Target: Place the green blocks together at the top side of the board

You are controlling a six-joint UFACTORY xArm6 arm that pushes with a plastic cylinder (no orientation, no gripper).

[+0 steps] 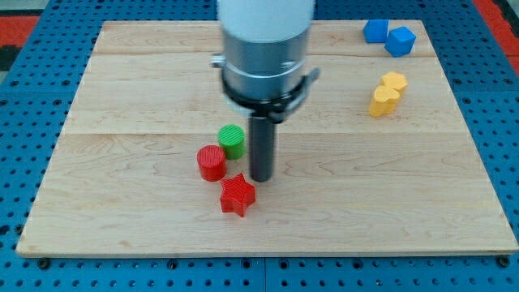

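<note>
My tip (260,178) touches down on the wooden board (122,211) near the middle, just to the view's right of a little bunch of three blocks. There is no end effector that opens or closes here — only a straight dark rod, so nothing is being held.

The green round block (231,140) sits just to the view's left of the rod, very close to it, but I cannot tell if they touch. It is the only green block I can see. It is in the middle of the board, well away from the view's top edge.

The red round block (212,162) is right next to the green one, on its lower left, and they look like they touch. The red star block (237,195) lies just below my tip, a bit to the left.

Far off at the view's top right are two blue blocks (389,36) side by side. Below them are two yellow blocks touching — their shapes are hard to make out.

The big grey and white arm body (265,49) is cut off at the top and hides part of the board behind it. The board lies on a blue desk (24,97) with holes.
</note>
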